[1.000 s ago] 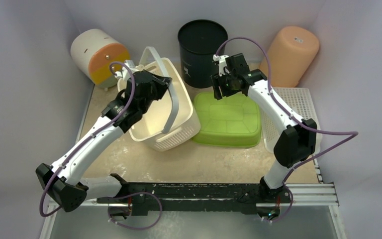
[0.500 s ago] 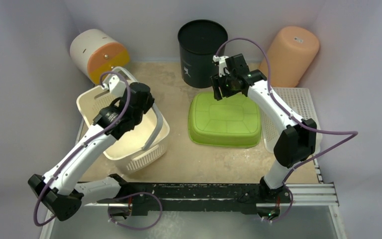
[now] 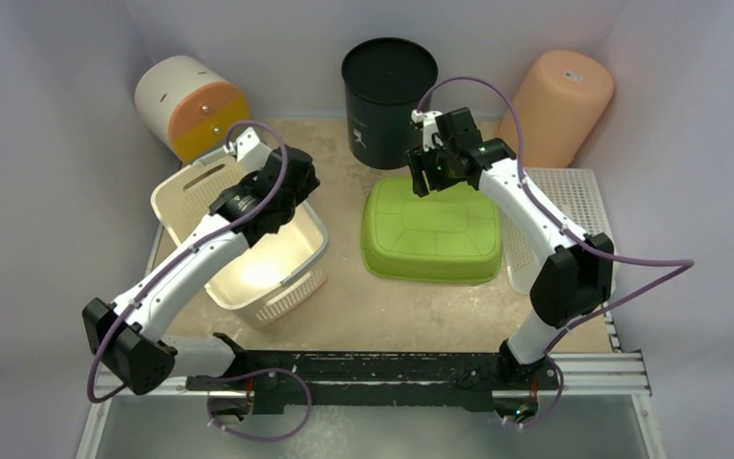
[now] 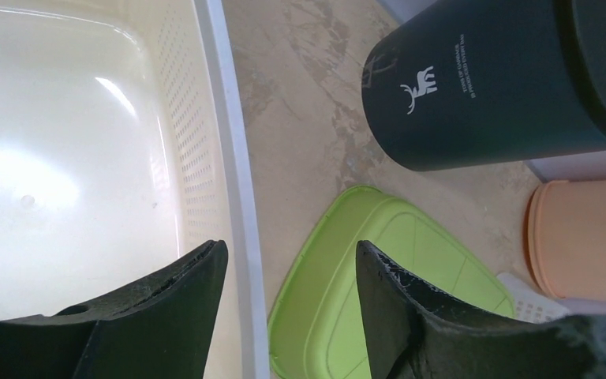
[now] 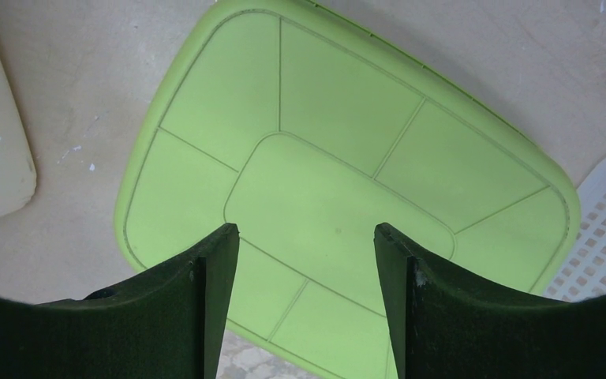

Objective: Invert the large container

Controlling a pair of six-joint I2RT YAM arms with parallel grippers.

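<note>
At nine o'clock on the table [image 3: 344,306] sits the large container [image 3: 282,292], upright, its mouth open to the ceiling and its cream inside lit bright. The left gripper [image 4: 290,249] hangs over the container's three-o'clock rim with its jaws spread wide and clamping nothing. The rim runs up between the two fingers, close by the left one, and I cannot tell whether it touches. Back at eleven o'clock a white and orange drum [image 3: 186,105] lies on its side. At twelve o'clock stands a black canister [image 3: 389,86]. Just right of centre a lime-green tub [image 3: 430,234] rests bottom up, apart from the container. The right gripper [image 5: 306,229] hovers over the tub's twelve-o'clock side, jaws wide, gripping nothing. A peach bin [image 3: 559,105] sits at one o'clock. A white perforated basket [image 3: 583,196] lies at three o'clock, just beside the tub.
</note>
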